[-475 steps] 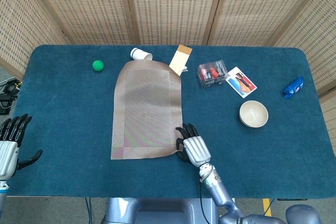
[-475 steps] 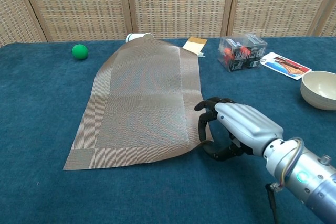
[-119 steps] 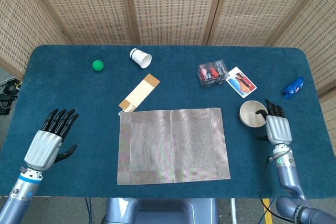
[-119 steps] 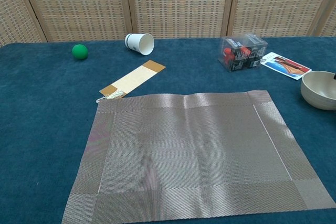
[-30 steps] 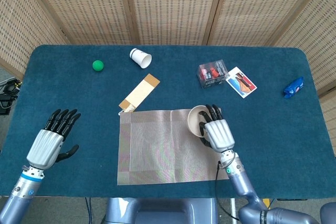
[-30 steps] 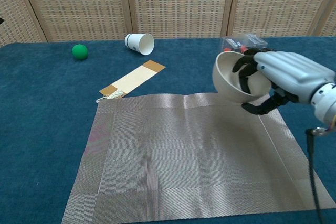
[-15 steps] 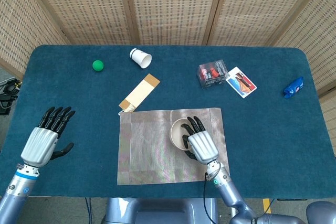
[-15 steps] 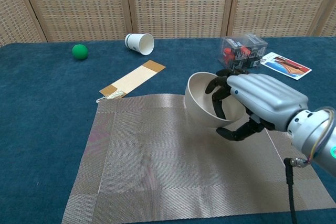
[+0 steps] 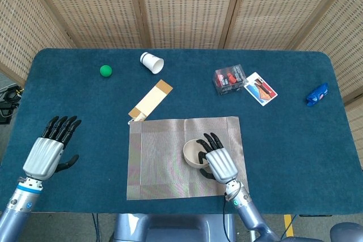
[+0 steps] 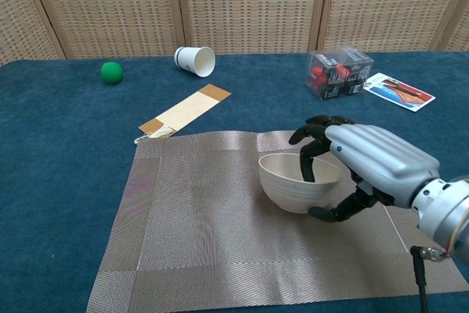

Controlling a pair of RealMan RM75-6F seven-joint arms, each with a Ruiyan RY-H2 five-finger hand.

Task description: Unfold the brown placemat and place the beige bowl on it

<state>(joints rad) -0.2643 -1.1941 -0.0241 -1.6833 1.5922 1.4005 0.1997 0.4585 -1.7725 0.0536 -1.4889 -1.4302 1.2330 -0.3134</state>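
Observation:
The brown placemat (image 9: 164,162) (image 10: 198,240) lies unfolded and flat on the blue table. The beige bowl (image 9: 194,152) (image 10: 293,182) sits upright on its right half. My right hand (image 9: 218,162) (image 10: 370,163) grips the bowl's right rim, fingers hooked inside and thumb under the outer wall. My left hand (image 9: 48,154) hovers over the table's left front with fingers spread, holding nothing; the chest view does not show it.
A green ball (image 9: 105,71) (image 10: 111,72) and a tipped white paper cup (image 9: 151,61) (image 10: 196,60) lie at the back left. A tan card strip (image 9: 150,101) (image 10: 183,112) lies just behind the mat. A clear box (image 9: 228,79) (image 10: 337,72), a picture card (image 9: 260,88) and a blue object (image 9: 317,94) sit to the right.
My right hand has lowered the bowl from a tilted carry in the air to upright on the mat's right half. The left hand has moved further in over the table.

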